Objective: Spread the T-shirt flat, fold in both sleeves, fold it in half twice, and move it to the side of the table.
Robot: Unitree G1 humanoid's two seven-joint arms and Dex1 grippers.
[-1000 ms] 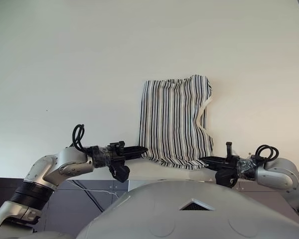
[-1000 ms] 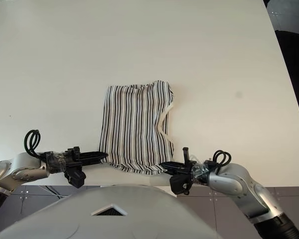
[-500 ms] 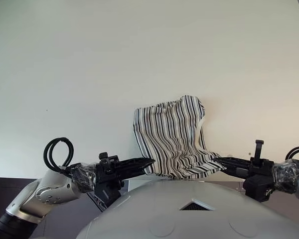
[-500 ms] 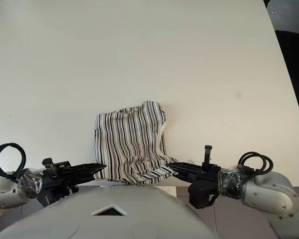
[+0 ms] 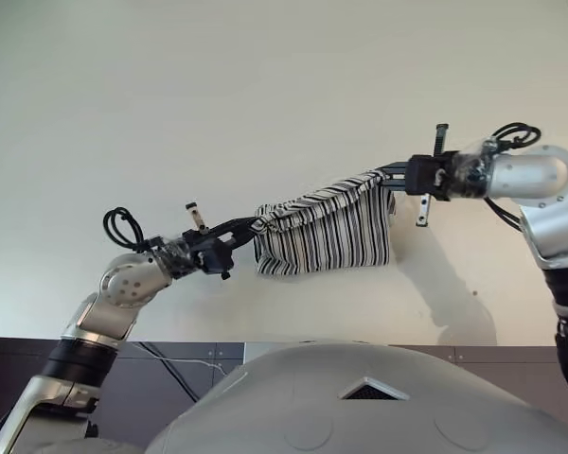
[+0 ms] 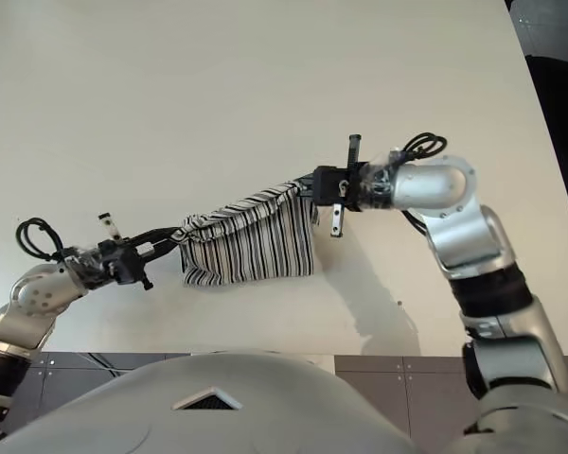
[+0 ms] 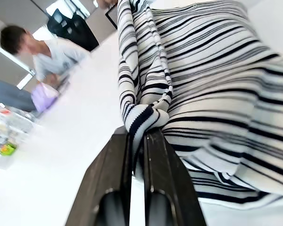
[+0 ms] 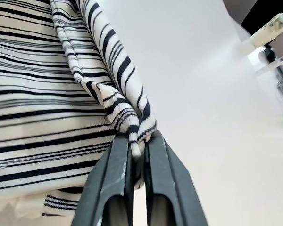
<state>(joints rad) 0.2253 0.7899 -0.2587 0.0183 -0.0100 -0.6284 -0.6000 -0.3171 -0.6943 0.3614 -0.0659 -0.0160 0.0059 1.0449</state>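
Observation:
The black-and-white striped T-shirt (image 5: 327, 232) hangs above the white table (image 5: 218, 104), stretched between both grippers as a folded band. My left gripper (image 5: 252, 225) is shut on its left corner, and the bunched cloth (image 7: 144, 117) sits pinched between the dark fingers (image 7: 114, 181). My right gripper (image 5: 388, 176) is shut on the right corner, held higher and farther back, with the hem (image 8: 132, 125) squeezed between its fingers (image 8: 162, 183). The shirt's lower edge (image 6: 251, 274) droops close to the tabletop near the front.
The table stretches wide and bare to the left and the far side (image 6: 218, 85). Its front edge (image 5: 265, 340) runs just below the shirt. Dark floor (image 6: 559, 113) lies beyond the table's right edge.
Both grippers rose from the table's front edge and went forward, lifting the shirt's near corners. The shirt went from lying flat to hanging folded; the right arm climbed highest.

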